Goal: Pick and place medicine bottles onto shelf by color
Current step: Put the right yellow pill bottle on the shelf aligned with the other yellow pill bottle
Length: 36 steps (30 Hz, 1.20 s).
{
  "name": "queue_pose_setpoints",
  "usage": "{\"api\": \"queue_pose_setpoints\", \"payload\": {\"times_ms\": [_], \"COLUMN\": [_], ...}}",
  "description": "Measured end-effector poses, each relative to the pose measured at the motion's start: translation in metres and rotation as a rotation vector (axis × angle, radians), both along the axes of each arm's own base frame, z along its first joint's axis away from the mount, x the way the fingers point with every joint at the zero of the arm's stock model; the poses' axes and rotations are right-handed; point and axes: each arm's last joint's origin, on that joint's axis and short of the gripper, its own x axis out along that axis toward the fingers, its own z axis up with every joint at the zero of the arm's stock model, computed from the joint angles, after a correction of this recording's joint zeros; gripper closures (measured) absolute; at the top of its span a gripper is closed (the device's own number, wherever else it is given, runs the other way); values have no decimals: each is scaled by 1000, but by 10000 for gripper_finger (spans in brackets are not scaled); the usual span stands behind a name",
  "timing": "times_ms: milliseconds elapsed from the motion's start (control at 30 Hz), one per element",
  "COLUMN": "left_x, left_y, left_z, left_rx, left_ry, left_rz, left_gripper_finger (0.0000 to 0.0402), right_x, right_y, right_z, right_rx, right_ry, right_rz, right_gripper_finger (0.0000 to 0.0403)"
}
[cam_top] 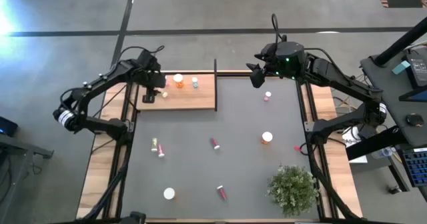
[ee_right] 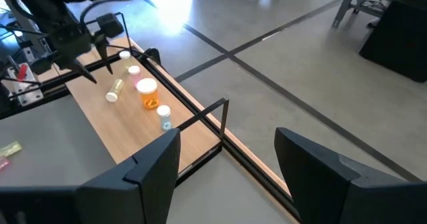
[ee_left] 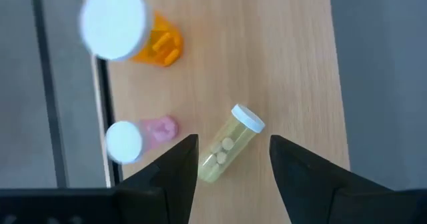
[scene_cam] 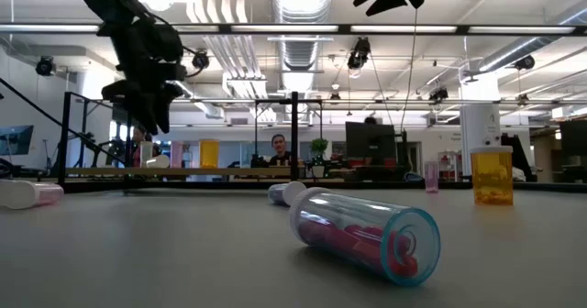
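Above the light-wood shelf [cam_top: 193, 97] at the table's far-left corner, the left gripper [ee_left: 231, 159] hangs with jaws parted and empty over a toppled yellow-green bottle [ee_left: 229, 143], apparently just released beside the pink bottle [ee_left: 139, 136] and orange bottle [ee_left: 143, 41], while the right gripper [ee_right: 227, 164] waits open at the far-right corner.
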Motion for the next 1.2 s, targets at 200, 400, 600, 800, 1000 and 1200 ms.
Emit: {"api": "queue_pose_setpoints", "payload": {"times_ms": [200, 400, 600, 800, 1000, 1200], "left_x": [9, 13, 16, 20, 22, 23], "left_y": [3, 2, 0, 3, 5, 7], "left_z": [-12, -17, -23, -32, -34, -36], "left_rx": [-31, -51, -59, -71, -69, -51], "left_ry": [46, 64, 100, 145, 161, 171], "left_rz": [-32, -51, -65, -52, -40, -15], "left_gripper_finger": [233, 233, 233, 233, 233, 233], "right_x": [0, 0, 0, 0, 0, 0], "right_y": [0, 0, 0, 0, 0, 0], "right_z": [0, 0, 0, 0, 0, 0], "right_rx": [0, 0, 0, 0, 0, 0], "right_ry": [0, 0, 0, 0, 0, 0], "right_rz": [0, 0, 0, 0, 0, 0], "right_gripper_finger": [170, 170, 170, 170, 170, 170]}}
